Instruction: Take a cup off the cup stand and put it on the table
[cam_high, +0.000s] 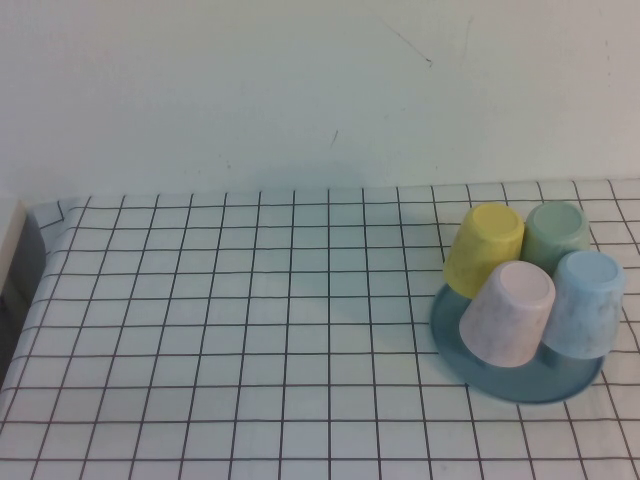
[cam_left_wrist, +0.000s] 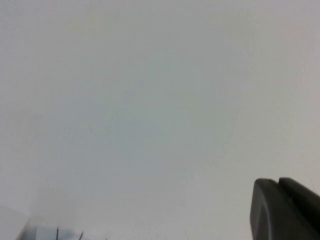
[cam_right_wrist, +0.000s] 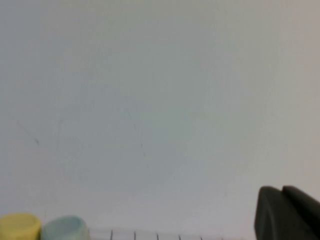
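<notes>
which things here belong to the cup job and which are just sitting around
For the job:
light blue cup, upside down on the stand
cup stand
table
left gripper, parked facing the wall
right gripper, parked facing the wall

Just sitting there:
yellow cup
pale green cup
pale pink cup

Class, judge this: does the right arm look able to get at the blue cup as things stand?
Probably yes. The blue cup sits upside down at the stand's right edge, nothing above it; the pink cup crowds its left. Neither gripper appears overhead; both wrist cameras face the wall.

The light blue cup (cam_high: 589, 316) sits upside down on the cup stand (cam_high: 470, 363), at its right side. The round blue-grey stand rests on my gridded tabletop (cam_high: 250, 350), toward the right.
</notes>
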